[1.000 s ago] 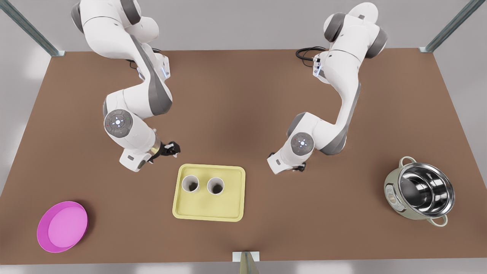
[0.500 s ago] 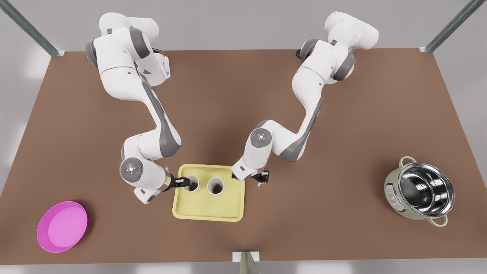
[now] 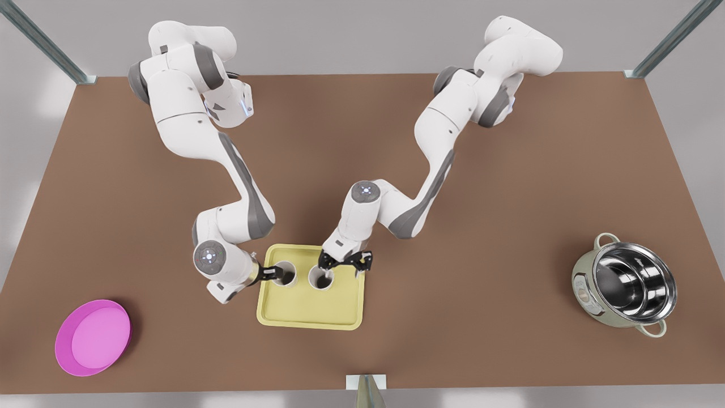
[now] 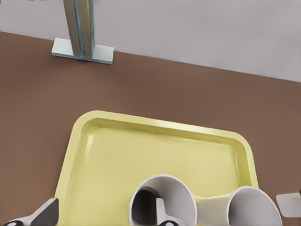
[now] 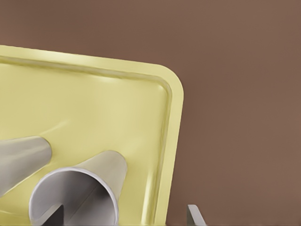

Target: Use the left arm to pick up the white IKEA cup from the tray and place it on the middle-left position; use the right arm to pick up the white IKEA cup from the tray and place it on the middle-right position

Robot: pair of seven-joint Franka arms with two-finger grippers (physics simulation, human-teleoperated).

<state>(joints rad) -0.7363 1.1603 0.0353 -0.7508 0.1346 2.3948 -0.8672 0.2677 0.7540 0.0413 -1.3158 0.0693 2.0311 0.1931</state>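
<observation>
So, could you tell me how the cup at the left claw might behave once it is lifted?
The cup looks stiff and probably light. The left claw straddles only its rim wall, so it may tilt. It could bump the neighbouring cup.

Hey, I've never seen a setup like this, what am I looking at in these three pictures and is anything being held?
It's a computer simulation of two white robot arms on a brown table. One picture is taken from above. The other two come from cameras on the arms' wrists, close over a yellow tray that holds two white cups.

The left gripper has its open fingers straddling the wall of the left cup, one finger inside. The right gripper does the same at the right cup. Neither cup is lifted yet.

A pink dish and a steel pot sit off to the sides.
</observation>
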